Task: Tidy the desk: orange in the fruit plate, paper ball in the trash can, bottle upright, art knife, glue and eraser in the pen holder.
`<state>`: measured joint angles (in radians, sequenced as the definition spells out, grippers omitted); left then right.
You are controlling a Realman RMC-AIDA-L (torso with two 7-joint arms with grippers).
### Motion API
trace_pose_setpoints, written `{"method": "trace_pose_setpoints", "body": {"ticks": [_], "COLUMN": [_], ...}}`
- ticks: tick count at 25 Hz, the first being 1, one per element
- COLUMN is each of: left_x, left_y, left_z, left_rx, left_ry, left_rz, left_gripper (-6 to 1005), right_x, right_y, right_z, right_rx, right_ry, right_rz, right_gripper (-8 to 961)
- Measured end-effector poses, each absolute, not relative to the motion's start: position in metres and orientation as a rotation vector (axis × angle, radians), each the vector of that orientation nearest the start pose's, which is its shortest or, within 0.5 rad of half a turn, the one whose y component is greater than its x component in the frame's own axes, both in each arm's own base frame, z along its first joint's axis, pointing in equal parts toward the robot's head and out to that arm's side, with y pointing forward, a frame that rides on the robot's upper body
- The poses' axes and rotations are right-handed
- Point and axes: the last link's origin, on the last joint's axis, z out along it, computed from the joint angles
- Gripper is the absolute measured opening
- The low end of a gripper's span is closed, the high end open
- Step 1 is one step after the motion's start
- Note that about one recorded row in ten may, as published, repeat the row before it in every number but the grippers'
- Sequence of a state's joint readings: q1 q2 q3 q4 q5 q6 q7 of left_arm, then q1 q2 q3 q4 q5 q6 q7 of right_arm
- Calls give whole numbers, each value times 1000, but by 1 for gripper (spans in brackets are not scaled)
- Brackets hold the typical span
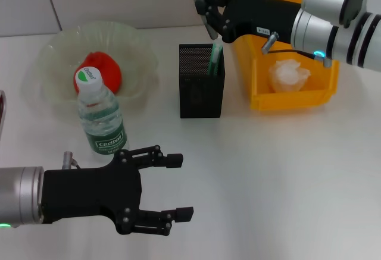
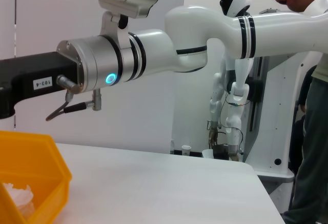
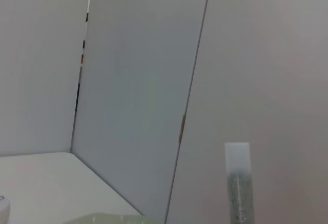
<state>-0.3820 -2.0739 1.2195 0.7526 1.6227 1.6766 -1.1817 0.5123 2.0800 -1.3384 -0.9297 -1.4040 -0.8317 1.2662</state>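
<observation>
White table (image 1: 286,182) — the mesh pen holder (image 1: 202,81) at centre, a green stick already inside. At one o'clock the right gripper (image 1: 209,11) pinches a grey glue stick (image 1: 198,1) above it. At seven o'clock the left gripper (image 1: 178,187) rests with jaws spread, beside the upright bottle (image 1: 101,117).

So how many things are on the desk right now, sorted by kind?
Containers: 3 (fruit plate, pen holder, yellow trash can)
Fruit: 1 (orange)
Bottles: 1 (bottle, upright)
Paper balls: 1 (paper ball)
Stationery: 2 (green item in the holder; grey stick held by the right gripper)
Total: 8
</observation>
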Motion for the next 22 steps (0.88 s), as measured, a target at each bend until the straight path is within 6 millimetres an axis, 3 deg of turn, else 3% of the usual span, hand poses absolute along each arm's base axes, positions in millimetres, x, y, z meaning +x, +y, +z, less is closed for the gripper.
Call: {"method": "trace_pose_setpoints", "body": {"ticks": [22], "left_x": [-227], "left_y": [270], "left_z": [-36], "left_rx": [-2985], "left_ry": [-161], "left_rz": [-934], "left_gripper": [861], "right_x": [180], "right_y": [407], "right_z": [-21], "right_rx": [-2382], "right_ry": [265], "right_rz": [637], "right_gripper": [142]}}
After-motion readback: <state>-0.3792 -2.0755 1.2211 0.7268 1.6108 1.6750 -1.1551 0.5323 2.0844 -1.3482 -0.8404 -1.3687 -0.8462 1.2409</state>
